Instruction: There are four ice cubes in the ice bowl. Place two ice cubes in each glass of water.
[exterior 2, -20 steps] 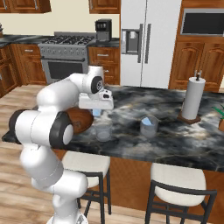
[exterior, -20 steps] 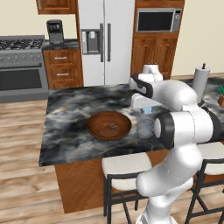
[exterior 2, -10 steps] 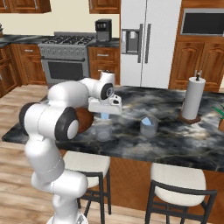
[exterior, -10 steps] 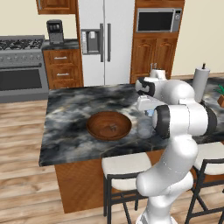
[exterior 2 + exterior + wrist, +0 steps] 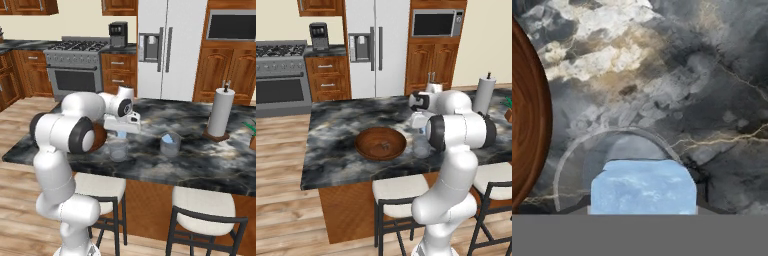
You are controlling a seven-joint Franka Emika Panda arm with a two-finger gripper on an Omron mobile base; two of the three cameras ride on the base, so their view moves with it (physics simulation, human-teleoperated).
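Note:
In the hand view a pale-blue ice cube (image 5: 643, 184) sits between the tips of my gripper (image 5: 643, 209), which is shut on it. Right under the cube lies the round rim of a glass of water (image 5: 577, 145), and the wooden ice bowl (image 5: 527, 115) curves along the left edge. From the right base view my gripper (image 5: 122, 132) hangs over the near glass (image 5: 118, 149), and a second glass (image 5: 170, 144) with something pale blue inside stands further right. In the left base view the ice bowl (image 5: 380, 143) holds a small pale piece, with the near glass (image 5: 421, 148) beside it.
A tall white paper-towel roll (image 5: 220, 112) stands at the island's far right. Two stools (image 5: 201, 206) sit along the counter's near edge. A stove and a fridge line the back wall.
The hand has carried the ice cube away from the bowl, toward the right, and now hangs over the near glass.

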